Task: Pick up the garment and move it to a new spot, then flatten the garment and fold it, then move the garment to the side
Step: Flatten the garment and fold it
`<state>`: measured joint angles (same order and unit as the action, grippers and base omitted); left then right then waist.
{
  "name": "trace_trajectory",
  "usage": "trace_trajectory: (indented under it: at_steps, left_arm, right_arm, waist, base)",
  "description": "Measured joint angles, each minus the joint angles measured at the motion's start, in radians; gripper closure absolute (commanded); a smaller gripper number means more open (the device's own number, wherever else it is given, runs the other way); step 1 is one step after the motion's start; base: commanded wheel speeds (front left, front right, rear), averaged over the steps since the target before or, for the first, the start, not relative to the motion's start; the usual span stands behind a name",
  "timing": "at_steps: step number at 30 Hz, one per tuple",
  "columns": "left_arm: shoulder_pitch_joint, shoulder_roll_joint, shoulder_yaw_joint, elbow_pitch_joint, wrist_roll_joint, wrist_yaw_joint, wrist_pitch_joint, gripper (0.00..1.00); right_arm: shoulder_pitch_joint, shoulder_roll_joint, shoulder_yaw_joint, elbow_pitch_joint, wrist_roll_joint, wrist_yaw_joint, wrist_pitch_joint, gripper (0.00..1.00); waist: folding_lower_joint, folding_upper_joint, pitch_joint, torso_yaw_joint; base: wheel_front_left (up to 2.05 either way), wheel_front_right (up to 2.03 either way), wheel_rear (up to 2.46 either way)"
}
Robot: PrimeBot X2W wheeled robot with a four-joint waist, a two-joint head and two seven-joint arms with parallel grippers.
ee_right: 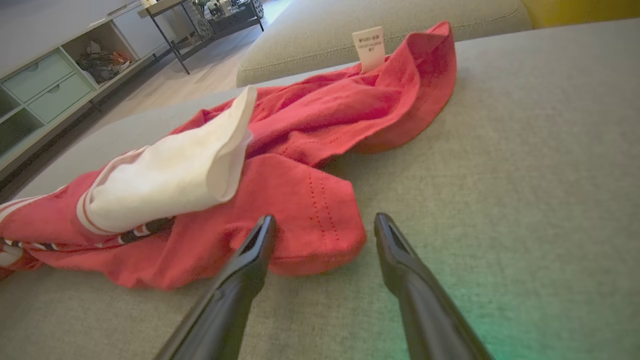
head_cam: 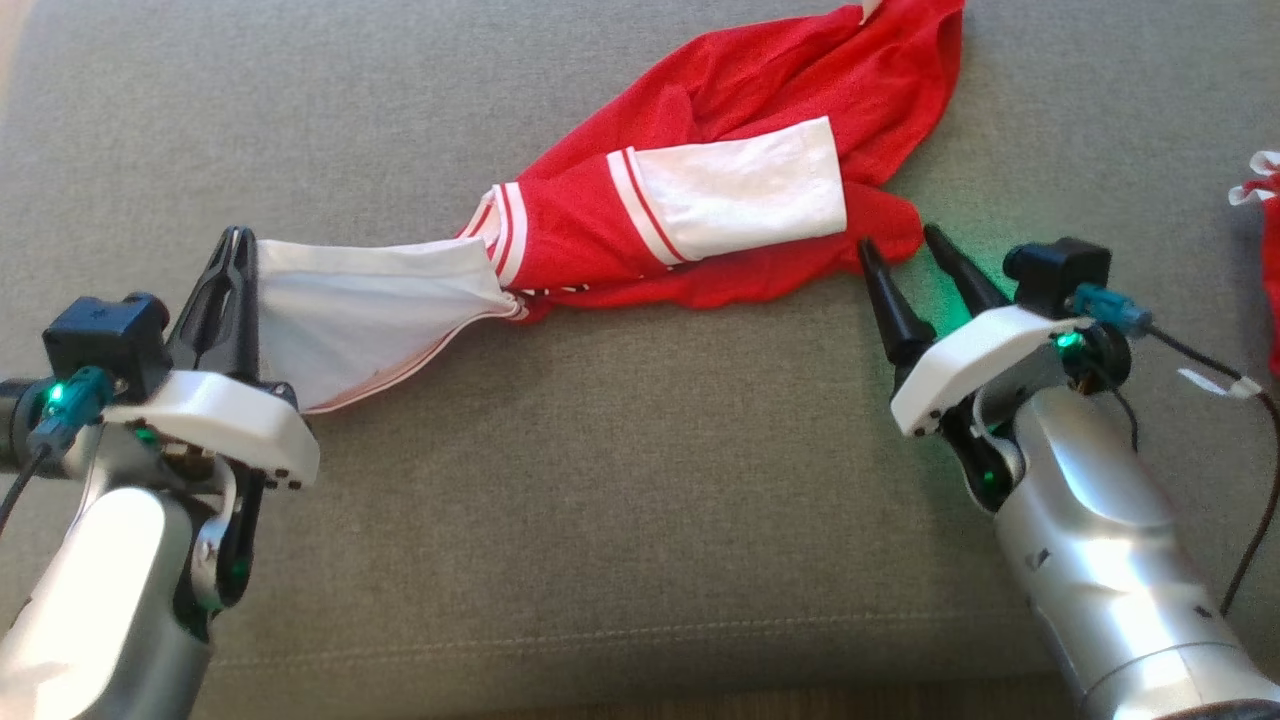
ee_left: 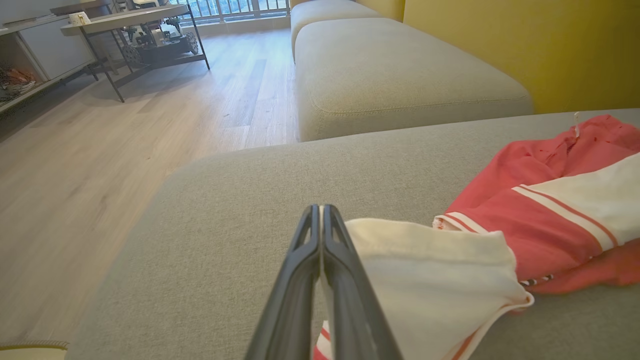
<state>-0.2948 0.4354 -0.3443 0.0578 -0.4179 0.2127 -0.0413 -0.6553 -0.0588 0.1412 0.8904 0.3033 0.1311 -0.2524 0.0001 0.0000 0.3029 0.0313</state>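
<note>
1. The left gripper [head_cam: 236, 245] has its fingers pressed together on the cuff of one white sleeve [head_cam: 370, 320], at the frame's left.
2. The right gripper [head_cam: 898, 240] has its fingers wide and empty, tips just beside the red hem, centre right.
3. One red garment [head_cam: 760, 90] lies on the grey sofa [head_cam: 600, 500]. Its long axis runs lower left to upper right, and the pinched sleeve points lower left.
4. There are two sleeves. The second sleeve [head_cam: 740, 190] lies across the red body.

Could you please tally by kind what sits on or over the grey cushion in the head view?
garment: 1
other red-and-white cloth, at the right edge: 1
grippers: 2, left gripper shut on the garment, right gripper open
Total: 4
</note>
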Motion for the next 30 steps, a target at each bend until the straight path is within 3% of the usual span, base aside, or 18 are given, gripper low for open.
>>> trace_trajectory:
  at_steps: [1, 4, 5, 11, 18, 23, 30]
  left_arm:
    - [0.0, 0.0, 0.0, 0.002, 0.0, 0.0, 0.0, 1.0]
    - [0.0, 0.0, -0.001, 0.007, 0.0, 0.007, 0.0, 1.0]
    - [0.0, 0.0, -0.002, 0.009, 0.0, 0.007, 0.0, 1.0]
    - [0.0, 0.0, 0.006, 0.011, 0.0, 0.007, -0.066, 1.0]
    - [-0.025, 0.013, 0.081, -0.058, -0.036, -0.022, -0.168, 1.0]
    - [-0.098, 0.028, 0.112, -0.097, -0.071, -0.057, -0.179, 1.0]
    - [-0.277, 0.046, 0.112, -0.113, -0.119, -0.121, -0.098, 1.0]
  right_arm:
    - [-0.001, 0.0, 0.005, 0.016, 0.002, 0.0, 0.0, 0.18]
    - [-0.001, 0.0, 0.036, 0.063, 0.029, 0.0, 0.0, 0.85]
    - [-0.002, 0.0, 0.042, 0.07, 0.037, 0.0, 0.0, 1.0]
    - [-0.009, 0.0, 0.014, 0.057, 0.077, 0.0, 0.0, 1.0]
    - [-0.008, -0.004, -0.034, -0.074, 0.155, 0.0, 0.01, 1.0]
    - [-0.008, -0.047, -0.057, -0.226, 0.218, 0.0, 0.11, 1.0]
    - [-0.021, -0.115, -0.16, -0.546, 0.331, 0.0, 0.354, 1.0]
  waist:
    - [0.0, 0.0, -0.001, 0.003]
    - [0.0, 0.0, -0.007, 0.009]
    - [-0.0001, 0.0, -0.01, 0.01]
    - [-0.0001, 0.0, -0.044, 0.007]
    - [-0.0001, 0.0, -0.133, -0.012]
    - [-0.0002, 0.0, -0.198, -0.03]
    - [-0.0002, 0.0, -0.291, -0.066]
  base:
    - [0.0, 0.0, 0.0]
    - [0.0, 0.0, 0.0]
    - [0.0, 0.0, 0.0]
    - [0.0, 0.0, 0.0]
    - [0.0, 0.0, 0.0]
    - [0.0, 0.0, 0.0]
    - [0.0, 0.0, 0.0]
